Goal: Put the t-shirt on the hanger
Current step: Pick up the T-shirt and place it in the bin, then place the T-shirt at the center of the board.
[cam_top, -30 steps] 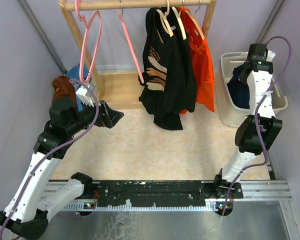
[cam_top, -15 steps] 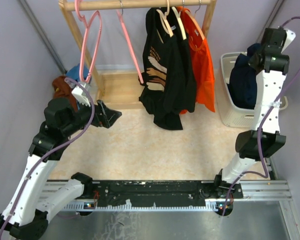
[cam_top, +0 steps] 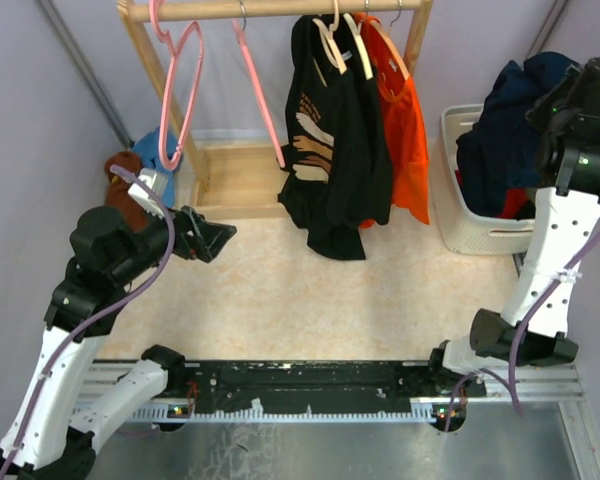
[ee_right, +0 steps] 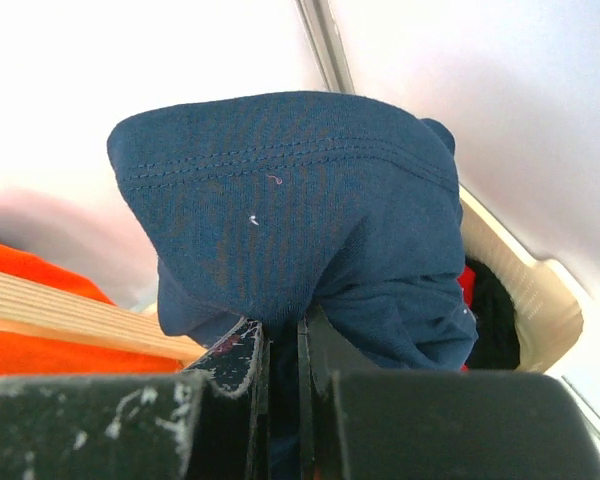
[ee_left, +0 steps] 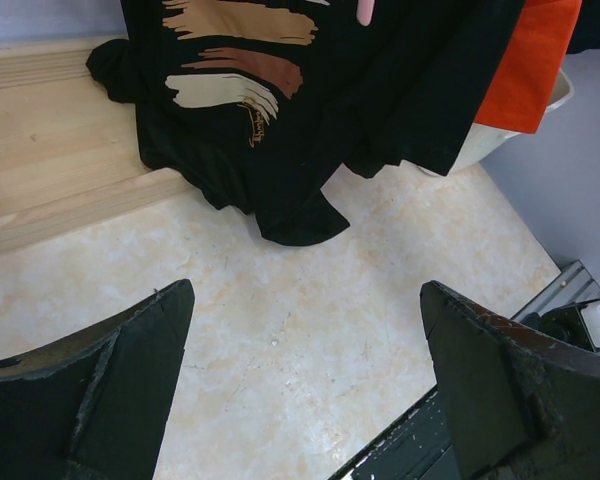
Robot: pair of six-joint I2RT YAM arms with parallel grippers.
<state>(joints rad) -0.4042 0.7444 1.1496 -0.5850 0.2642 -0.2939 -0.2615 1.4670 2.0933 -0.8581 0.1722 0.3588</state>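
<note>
right gripper [ee_right: 282, 340] is clamping the navy t-shirt [ee_right: 280, 200] above the white basket [cam_top: 468, 234]; left gripper [ee_left: 305, 292] is hovering, jaws apart.

White arm links [cam_top: 555, 240], black joints [cam_top: 105, 245], purple cables [cam_top: 168, 232], scuffed black fingers [ee_left: 90, 385].

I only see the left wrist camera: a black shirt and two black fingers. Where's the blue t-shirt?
Observer: The right gripper is shut on the t-shirt, held high, hanging down into the white basket.
Operator: Where's the pink hanger with the metal hook?
Observer: The hanger hangs on the wooden rail, left of the black shirt.
Operator: Anything else in the basket?
Observer: Yes, something red shows under the t-shirt.
</note>
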